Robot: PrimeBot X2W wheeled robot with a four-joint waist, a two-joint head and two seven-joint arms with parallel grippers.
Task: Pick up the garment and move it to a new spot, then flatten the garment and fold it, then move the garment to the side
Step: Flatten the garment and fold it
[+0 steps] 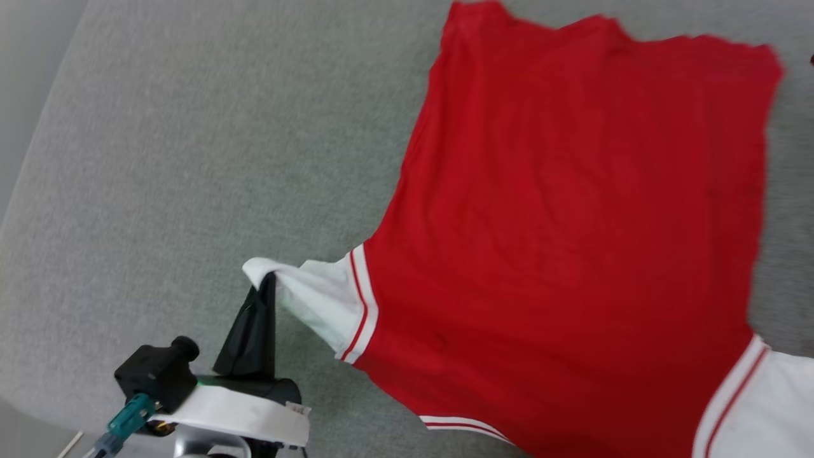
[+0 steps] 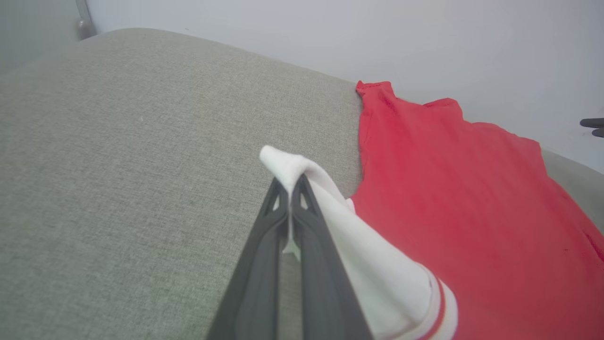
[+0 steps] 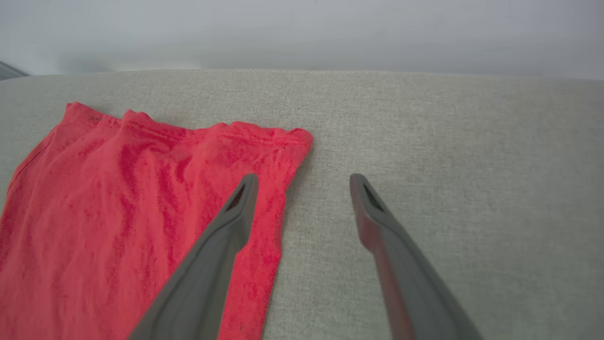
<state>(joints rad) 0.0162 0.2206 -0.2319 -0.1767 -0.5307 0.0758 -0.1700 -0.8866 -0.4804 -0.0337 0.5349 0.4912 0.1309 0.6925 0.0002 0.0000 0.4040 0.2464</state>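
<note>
Left gripper (image 1: 269, 281), lower left, is clamped tight on the white sleeve (image 1: 318, 299) of the garment (image 1: 572, 222). Right gripper (image 3: 304, 182) is spread wide, holding nothing, above the red hem and grey upholstery (image 3: 448, 141).

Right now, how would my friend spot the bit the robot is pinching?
On the grey cushion lies a red shirt. At its left side a white sleeve is pinched up into a peak by the left pincer; the other white sleeve lies loose.
</note>
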